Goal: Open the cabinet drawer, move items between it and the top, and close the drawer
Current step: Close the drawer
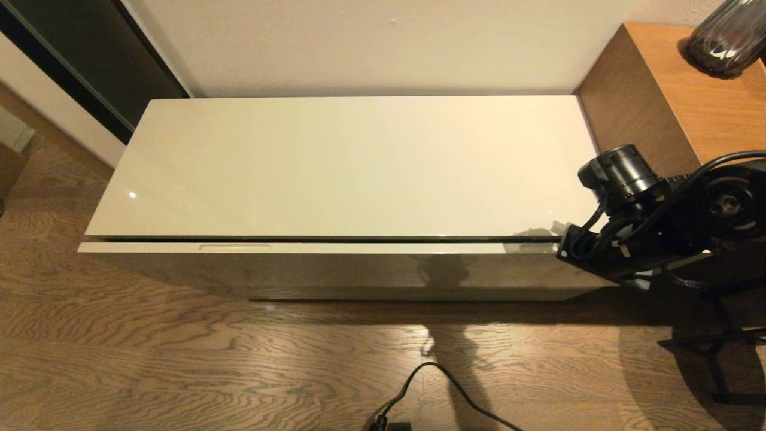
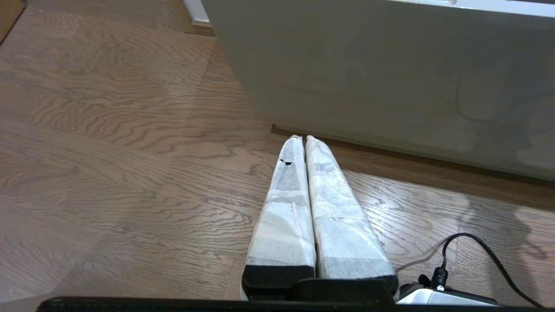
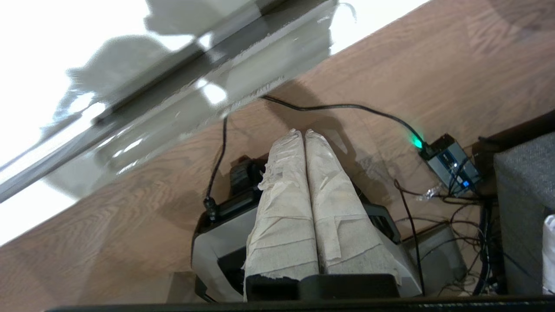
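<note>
Your right gripper [image 3: 305, 132] has its two tape-wrapped fingers pressed together with nothing between them; in its wrist view it hangs over the wooden floor [image 3: 130, 216] and part of the robot's own base, just off the cabinet's front. In the head view the right arm [image 1: 646, 209] reaches in from three o'clock, its black wrist at the right end of the cabinet. The left gripper [image 2: 303, 138], likewise closed and empty, sits parked low, its tips aimed at the foot of the cabinet.

The cabinet drawer [image 1: 323, 247] is slightly open. It runs the whole width at about six o'clock of the top [image 1: 347, 167], under a dark seam. One slim oblong handle slot [image 1: 234, 246] shows toward seven o'clock; the front's right end is hidden behind the arm. The items are not in view.

Expect the drawer to handle as a long, rigid, fairly heavy slab with a glossy, slippery face, so pressing on the front will likely slide off. Hook a fingertip into the slot instead. Since that slot sits off-centre, a pull there may rack the drawer; draw it slowly and squarely outward.
</note>
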Tool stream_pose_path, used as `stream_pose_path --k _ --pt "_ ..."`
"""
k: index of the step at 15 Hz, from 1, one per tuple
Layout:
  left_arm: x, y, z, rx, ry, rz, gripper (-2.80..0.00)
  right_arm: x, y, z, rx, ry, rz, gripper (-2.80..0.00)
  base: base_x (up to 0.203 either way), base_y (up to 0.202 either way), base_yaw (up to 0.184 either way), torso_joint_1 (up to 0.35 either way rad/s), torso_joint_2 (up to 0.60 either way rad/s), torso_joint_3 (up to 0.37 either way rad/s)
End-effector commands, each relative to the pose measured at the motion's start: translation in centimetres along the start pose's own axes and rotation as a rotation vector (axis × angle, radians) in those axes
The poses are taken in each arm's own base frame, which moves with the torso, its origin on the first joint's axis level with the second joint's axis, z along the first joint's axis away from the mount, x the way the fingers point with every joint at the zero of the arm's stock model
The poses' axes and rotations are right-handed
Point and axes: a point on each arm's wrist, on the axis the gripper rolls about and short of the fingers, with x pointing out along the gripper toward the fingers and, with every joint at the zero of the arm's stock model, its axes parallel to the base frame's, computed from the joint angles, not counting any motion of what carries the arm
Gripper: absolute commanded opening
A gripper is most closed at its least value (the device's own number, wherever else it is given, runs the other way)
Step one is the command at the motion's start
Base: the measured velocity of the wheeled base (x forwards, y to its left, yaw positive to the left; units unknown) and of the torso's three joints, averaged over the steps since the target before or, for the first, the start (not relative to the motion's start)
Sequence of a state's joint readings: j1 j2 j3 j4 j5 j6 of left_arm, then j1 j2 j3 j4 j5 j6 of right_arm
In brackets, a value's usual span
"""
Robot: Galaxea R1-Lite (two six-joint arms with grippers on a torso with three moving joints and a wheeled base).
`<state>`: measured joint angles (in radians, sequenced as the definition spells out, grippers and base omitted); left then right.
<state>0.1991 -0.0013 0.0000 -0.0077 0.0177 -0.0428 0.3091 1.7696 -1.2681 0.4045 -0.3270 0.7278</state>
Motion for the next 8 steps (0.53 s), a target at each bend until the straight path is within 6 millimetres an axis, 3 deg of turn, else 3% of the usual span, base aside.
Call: stream_pose_path --k 1,5,8 --pt "-0.3 0.0 -0.1 -0.001 -0.037 -0.001 -2.8 -1.7 -0.1 0.8 0.016 -0.032 0.027 -2.8 0.0 0.0 0.0 0.0 0.0 0.0" --pt "-0.3 0.0 -0.1 -0.001 -0.038 -0.001 -2.8 -3.3 -0.1 1.5 0.011 -0.032 0.028 -2.8 0.0 0.0 0.0 0.0 0.0 0.0" --pt "-0.3 0.0 -0.2 -0.001 -0.036 -0.001 -2.8 -5.7 -1.5 1.2 0.015 -0.037 0.034 -2.8 0.0 0.0 0.0 0.0 0.0 0.0"
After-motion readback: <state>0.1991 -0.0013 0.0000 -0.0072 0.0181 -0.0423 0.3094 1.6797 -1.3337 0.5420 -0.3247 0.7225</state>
